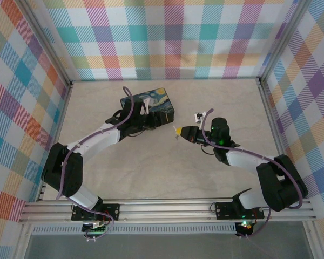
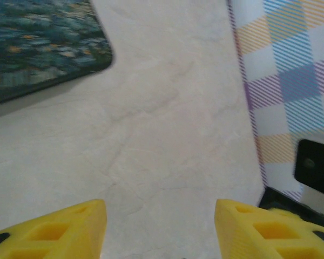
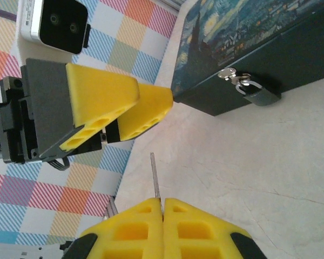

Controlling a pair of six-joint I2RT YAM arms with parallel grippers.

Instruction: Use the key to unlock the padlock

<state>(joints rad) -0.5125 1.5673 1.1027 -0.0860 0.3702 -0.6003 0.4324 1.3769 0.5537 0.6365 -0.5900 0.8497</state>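
– Grip first: your right pincer point(image 3: 163, 203) has its yellow fingers pressed together on the key point(image 3: 155, 178). They pinch its near end, so only the blade shows.

– Agreed. Which way does your key point?

– Toward the far wall from the fingertips, its long axis at a steep angle to the pincer. In your right wrist view the blade runs almost straight up, leaning a little left at the tip. It is a thin, pale grey, flat sliver.

– And your left pincer point(image 2: 159, 209)?

– Fingers apart, nothing between them, with bare table point(image 2: 167, 124) showing through the gap. From your right wrist camera you see it point(image 3: 155, 95) just beyond the key's tip, its wedge-shaped fingers aimed at the box point(image 3: 243, 38).

– So your key is aimed nearer those fingers than at the padlock point(image 3: 259, 93)?

– Yes. Your padlock sits up and to the right of the blade's line, well apart from the tip. It hangs on a silvery hasp on the box's dark side wall, just below the painted lid.

– How does it lie?

– Tilted: the silvery loop points up-left into the hasp and the dark body slants down-right, close to the table. You cannot make out the keyhole.

– From above?

– Your right pincer point(image 1: 177, 131) is right of the box point(image 1: 154, 105), which lies toward the far checked wall point(image 1: 167, 38).
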